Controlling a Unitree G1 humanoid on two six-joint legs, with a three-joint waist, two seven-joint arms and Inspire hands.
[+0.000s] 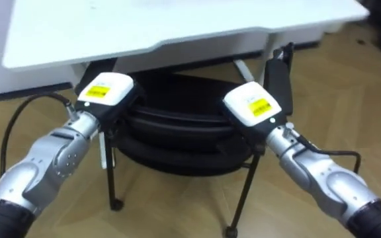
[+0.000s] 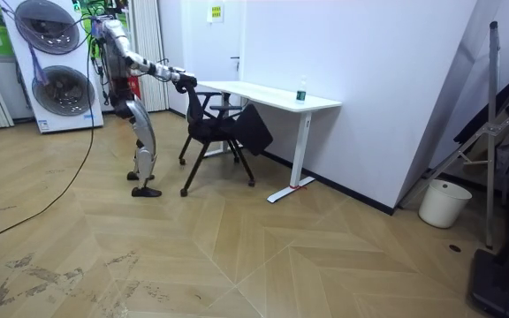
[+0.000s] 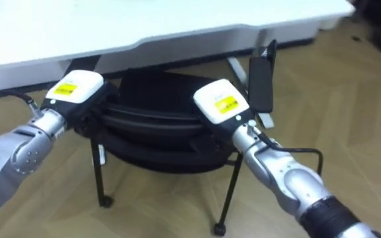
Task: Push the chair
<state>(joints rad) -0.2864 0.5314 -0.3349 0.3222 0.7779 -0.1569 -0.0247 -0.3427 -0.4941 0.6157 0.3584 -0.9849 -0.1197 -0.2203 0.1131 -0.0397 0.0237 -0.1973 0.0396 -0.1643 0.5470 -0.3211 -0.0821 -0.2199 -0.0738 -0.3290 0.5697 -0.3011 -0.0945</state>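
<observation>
Chair [image 1: 177,129] back against left hand [image 1: 106,92] and right hand [image 1: 253,106], desk [image 1: 177,26] just beyond

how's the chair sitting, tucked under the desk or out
Partly in: the chair reaches under the white desk edge, but its backrest and rear legs stand outside, with the left hand and right hand at the backrest.

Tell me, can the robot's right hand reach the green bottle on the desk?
Probably not: the right hand rests on the chair, and the bottle stands far along the desk beyond it.
</observation>
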